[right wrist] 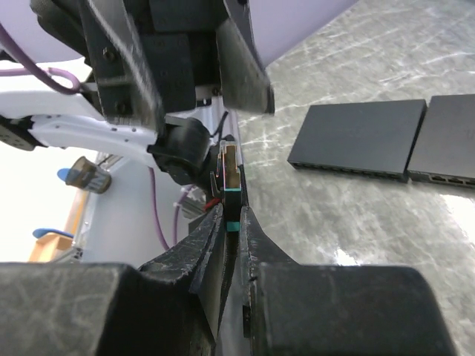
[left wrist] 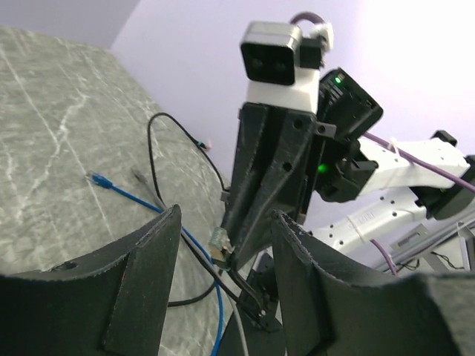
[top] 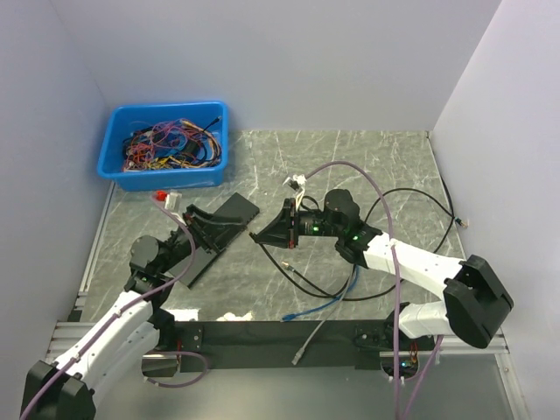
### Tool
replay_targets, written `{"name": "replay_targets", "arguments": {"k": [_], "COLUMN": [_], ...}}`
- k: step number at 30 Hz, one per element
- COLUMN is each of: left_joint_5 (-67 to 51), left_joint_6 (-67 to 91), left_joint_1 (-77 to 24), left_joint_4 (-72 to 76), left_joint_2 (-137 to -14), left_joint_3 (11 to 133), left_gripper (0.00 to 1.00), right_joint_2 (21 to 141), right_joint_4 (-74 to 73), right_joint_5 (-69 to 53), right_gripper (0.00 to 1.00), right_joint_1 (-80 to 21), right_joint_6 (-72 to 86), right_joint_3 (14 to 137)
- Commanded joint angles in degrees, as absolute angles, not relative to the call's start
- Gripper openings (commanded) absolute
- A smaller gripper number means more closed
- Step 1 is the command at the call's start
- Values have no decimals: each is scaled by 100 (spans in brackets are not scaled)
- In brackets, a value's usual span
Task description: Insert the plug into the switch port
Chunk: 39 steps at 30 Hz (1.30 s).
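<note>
Above the marbled counter (top: 367, 166), the plug (right wrist: 231, 184) was pinched by the right jaws, the left jaws spread empty; handing the plug over to the left gripper was judged due next.

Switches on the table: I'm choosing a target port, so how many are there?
2. The far switch lies near the blue bin; the near switch lies end to end with it, nearer the front. More could be hidden under the arms.
</note>
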<state>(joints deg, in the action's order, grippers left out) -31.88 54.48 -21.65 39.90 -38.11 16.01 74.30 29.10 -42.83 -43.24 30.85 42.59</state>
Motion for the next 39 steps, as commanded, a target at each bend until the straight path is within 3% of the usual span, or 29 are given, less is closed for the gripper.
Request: {"name": "replay_targets", "arguments": {"k": [1, 12, 15, 22, 23, 26, 27, 29, 30, 34, 39], "left_joint_5": [-3217, -2900, -2883, -2690, -2655, -2339, -2068, -1759, -1505, -573, -729], "left_joint_6": [5266, 5019, 4975, 4966, 4975, 5053, 5141, 5247, 5317, 5589, 5818], "left_joint_1": [-2355, -2680, -2733, -2848, -2874, -2900, -2909, -2935, -2944, -2953, -2962], "left_joint_4": [4194, 3946, 3859, 3762, 3727, 3210, 2938, 2078, 1709, 239, 237], "left_joint_2": [-3814, -3955, -4016, -4078, -4069, -4043, -4034, -4008, -3990, -4130, -4359], "left_joint_3": [1582, 1591, 1652, 1644, 1652, 1827, 1906, 2196, 2310, 2899, 3041], "left_gripper": [57, 50, 40, 0, 0, 0, 0, 0, 1, 0, 1], "right_joint_2": [7488, 7594, 7576, 7673, 7664, 7498, 7410, 7068, 6945, 6408, 6609], "right_joint_4": [3480, 3595, 3700, 3727, 3596, 3034, 2554, 2208, 1954, 1294, 371], "right_joint_5": [-4535, -4553, -4535, -4527, -4509, -3984, -3573, -3131, -2972, -1737, -370], "right_gripper": [0, 0, 0, 0, 0, 37, 55, 68, 85, 90, 69], "right_joint_1": [-4280, -4272, -4272, -4280, -4280, -4289, -4289, -4298, -4307, -4517, -5360], "right_joint_6": [3331, 3454, 3507, 3525, 3490, 3034, 2867, 2453, 2339, 1568, 888], "right_joint_3": [4447, 4483, 4438, 4403, 4412, 4535, 4579, 4562, 4535, 4631, 5167]}}
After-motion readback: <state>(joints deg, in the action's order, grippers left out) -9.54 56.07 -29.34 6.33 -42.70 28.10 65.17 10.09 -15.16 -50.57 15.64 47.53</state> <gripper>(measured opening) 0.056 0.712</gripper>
